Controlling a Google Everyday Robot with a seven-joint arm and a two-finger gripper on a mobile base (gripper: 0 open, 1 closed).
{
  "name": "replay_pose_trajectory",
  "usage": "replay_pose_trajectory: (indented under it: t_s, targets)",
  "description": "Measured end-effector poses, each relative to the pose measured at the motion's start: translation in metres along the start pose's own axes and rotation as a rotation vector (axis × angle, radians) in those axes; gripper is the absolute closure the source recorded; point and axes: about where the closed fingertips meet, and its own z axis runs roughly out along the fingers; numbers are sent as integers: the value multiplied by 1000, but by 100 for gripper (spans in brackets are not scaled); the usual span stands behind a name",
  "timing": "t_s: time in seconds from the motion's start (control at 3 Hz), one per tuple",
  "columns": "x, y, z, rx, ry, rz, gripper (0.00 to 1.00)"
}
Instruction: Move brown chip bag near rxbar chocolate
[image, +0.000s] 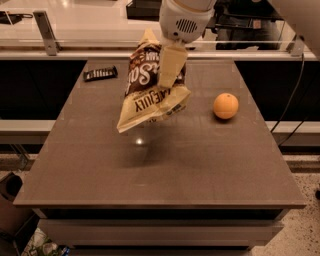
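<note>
The gripper (167, 81), at upper centre of the frame, has its fingers clamped on the brown chip bag (145, 102), which hangs above the table (150, 170), open tabletop lying between it and the rxbar chocolate (100, 74) near the far-left edge, an orange (226, 106) toward the right edge.

- You're looking at a brown table (175, 165) filling most of the view, with a small glint of light (139, 141) shining on its top.
- An orange (226, 106) is sitting on the table's right side, well to the right of the gripper (167, 75), which is hanging above the table's far middle.
- A pale counter (75, 25) is running behind the table, with a metal bracket (44, 32) standing at its left.
- A black cable (294, 97) is hanging down at the right.
</note>
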Motion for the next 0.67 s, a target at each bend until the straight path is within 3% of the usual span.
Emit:
replay_pose_trajectory:
  t_s: [0.33,0.67]
  targets:
    - [-6,-43,-17,74,-41,-21,100]
    - [-10,-80,-14,136,-93,-27,100]
